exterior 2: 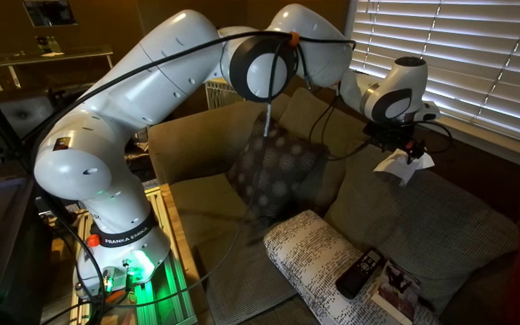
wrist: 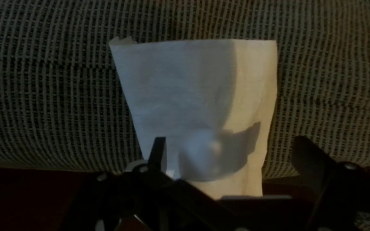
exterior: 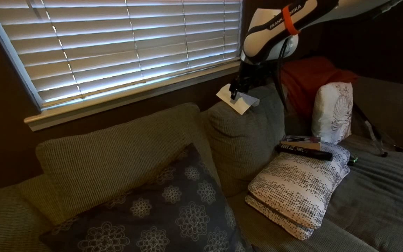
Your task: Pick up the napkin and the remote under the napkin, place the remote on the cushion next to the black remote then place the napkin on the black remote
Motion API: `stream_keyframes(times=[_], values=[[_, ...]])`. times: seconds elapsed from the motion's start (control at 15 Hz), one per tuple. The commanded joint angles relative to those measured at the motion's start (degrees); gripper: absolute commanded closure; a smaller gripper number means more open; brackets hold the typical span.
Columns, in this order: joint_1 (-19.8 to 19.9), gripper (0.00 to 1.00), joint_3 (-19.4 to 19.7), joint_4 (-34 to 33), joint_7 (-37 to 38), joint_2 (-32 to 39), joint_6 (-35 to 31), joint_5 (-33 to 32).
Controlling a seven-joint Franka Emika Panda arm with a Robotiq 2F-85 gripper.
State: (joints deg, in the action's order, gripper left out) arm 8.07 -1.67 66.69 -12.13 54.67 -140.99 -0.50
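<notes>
The white napkin (exterior: pixel 240 104) lies draped over the top of a grey sofa back cushion; it also shows in an exterior view (exterior 2: pixel 400 167) and in the wrist view (wrist: pixel 185 83). My gripper (wrist: pixel 230 154) is open, its fingers wide apart at the napkin's near end. One finger overlaps the napkin, the other is past its edge; contact is unclear. Nothing shows held. Any remote under the napkin is hidden. The black remote (exterior 2: pixel 359 273) lies on the off-white speckled cushion (exterior 2: pixel 305 243); in an exterior view the remote (exterior: pixel 306 153) and cushion (exterior: pixel 292 185) show on the seat.
A small book or box (exterior 2: pixel 397 289) lies beside the black remote. A dark floral pillow (exterior: pixel 173 210) leans on the sofa. A white upright pillow (exterior: pixel 332 112) and a red cloth (exterior: pixel 310 77) stand farther along. The window sill (exterior: pixel 135 91) runs behind the sofa back.
</notes>
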Motion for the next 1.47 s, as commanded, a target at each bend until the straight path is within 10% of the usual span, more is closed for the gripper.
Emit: stream_keyframes(times=[0.0, 0.73, 1.4], values=[[0.3, 0.00, -0.7, -3.2, -1.8, 2.3, -0.8, 0.3], [-0.7, 0.00, 1.2, -7.6, -0.5, 5.2, -1.0, -1.0], [-0.8, 0.82, 1.7, -10.4, -0.5, 7.4, 0.7, -1.3]])
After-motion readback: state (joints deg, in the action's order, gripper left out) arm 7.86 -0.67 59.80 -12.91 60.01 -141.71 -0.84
